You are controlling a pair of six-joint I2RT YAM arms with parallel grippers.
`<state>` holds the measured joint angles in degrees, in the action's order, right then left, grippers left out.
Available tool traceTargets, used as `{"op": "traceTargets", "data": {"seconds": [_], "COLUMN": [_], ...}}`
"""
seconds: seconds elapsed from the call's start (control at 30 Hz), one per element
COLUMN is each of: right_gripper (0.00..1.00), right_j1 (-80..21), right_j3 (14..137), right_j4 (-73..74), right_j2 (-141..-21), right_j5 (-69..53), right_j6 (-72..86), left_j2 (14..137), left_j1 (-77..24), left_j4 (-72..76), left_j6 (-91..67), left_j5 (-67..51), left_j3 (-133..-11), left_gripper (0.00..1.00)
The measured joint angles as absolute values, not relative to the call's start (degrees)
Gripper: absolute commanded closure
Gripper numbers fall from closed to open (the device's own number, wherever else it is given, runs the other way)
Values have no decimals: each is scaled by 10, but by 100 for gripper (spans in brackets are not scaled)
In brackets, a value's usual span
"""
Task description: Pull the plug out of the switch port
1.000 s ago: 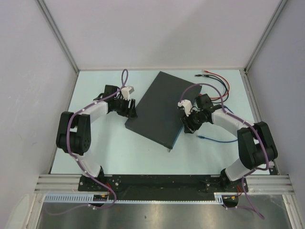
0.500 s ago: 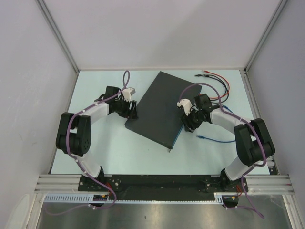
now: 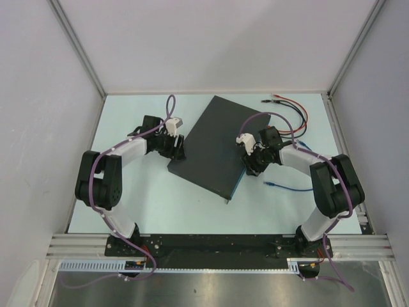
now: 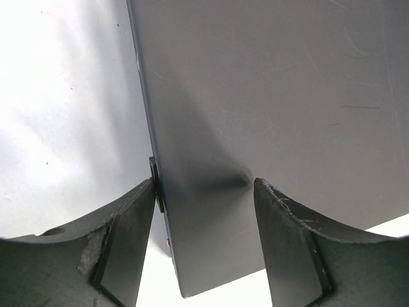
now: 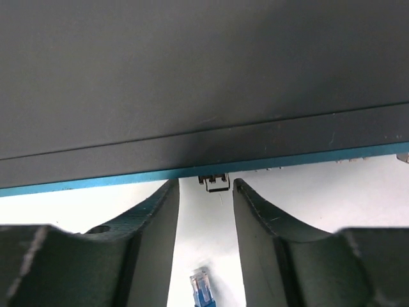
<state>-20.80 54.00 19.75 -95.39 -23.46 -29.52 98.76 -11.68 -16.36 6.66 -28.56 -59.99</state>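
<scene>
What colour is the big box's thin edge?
The box edge is teal-blue; best in the right wrist view.

Top view high behind, facing down; wrist views close against opposite edges of switch [image 3: 216, 146].

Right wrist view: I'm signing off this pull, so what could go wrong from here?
1. The plug barely protrudes from the switch; the right gripper, open around it, could slip off.
2. The left gripper only straddles the switch's corner, so the switch may slide with the pull.
</scene>
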Motion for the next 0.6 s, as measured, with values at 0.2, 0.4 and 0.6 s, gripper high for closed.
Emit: {"op": "traceTargets", "data": {"seconds": [0.2,0.4,0.6], "right_gripper": [79,98,100], "right_j1": [-208,-204,-184], "right_j3": [540,542,542], "right_j4": [184,188,199], "right_j2": [-966,-968,-967], "right_j5": [-236,-234,-259], "right_j6": [-294,-302,-327], "left_j2": [986,985,985], "left_j1": [-121,-124,-125], "left_j4": [-163,-160,-159], "left_j6": [72,76,76], "left_j5": [-280,-274,-273], "left_j3": [-599,-597,-597], "left_gripper": [32,32,32]}}
